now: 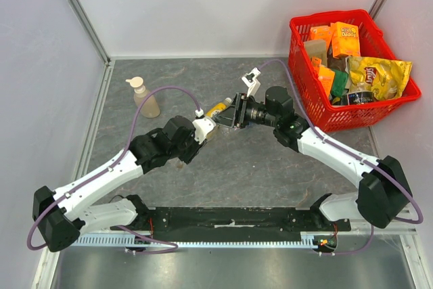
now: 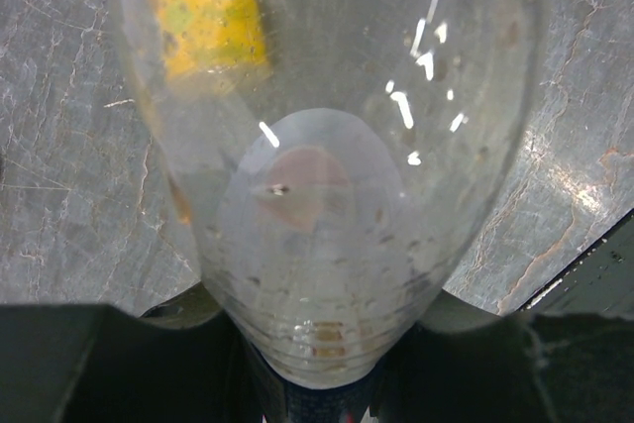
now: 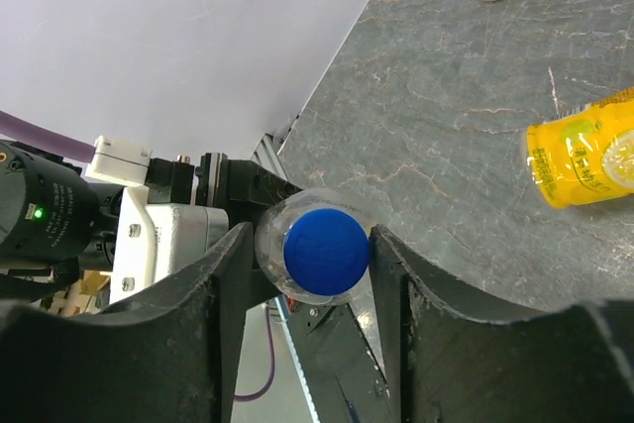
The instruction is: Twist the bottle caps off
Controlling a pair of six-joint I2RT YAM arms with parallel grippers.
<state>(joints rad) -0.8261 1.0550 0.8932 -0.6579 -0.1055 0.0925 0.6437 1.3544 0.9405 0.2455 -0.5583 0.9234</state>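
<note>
A clear bottle (image 2: pixel 327 195) is held off the table between my two grippers. My left gripper (image 2: pixel 322 373) is shut on its narrow ridged end, which fills the left wrist view. Its blue cap (image 3: pixel 327 250) faces the right wrist camera and sits between the fingers of my right gripper (image 3: pixel 324 257). The right finger (image 3: pixel 391 274) touches the cap's edge, while a thin gap shows between the cap and the left finger (image 3: pixel 233 274). In the top view the two grippers meet at mid-table, left gripper (image 1: pixel 205 128) and right gripper (image 1: pixel 228 119). A yellow juice bottle (image 3: pixel 584 160) lies on the table behind them.
A beige pump-top soap bottle (image 1: pixel 144 97) stands at the back left. At the back right is a red basket (image 1: pixel 338 116) full of snack packs. The juice bottle (image 1: pixel 217 108) lies just beyond the grippers. White walls close off the back and both sides.
</note>
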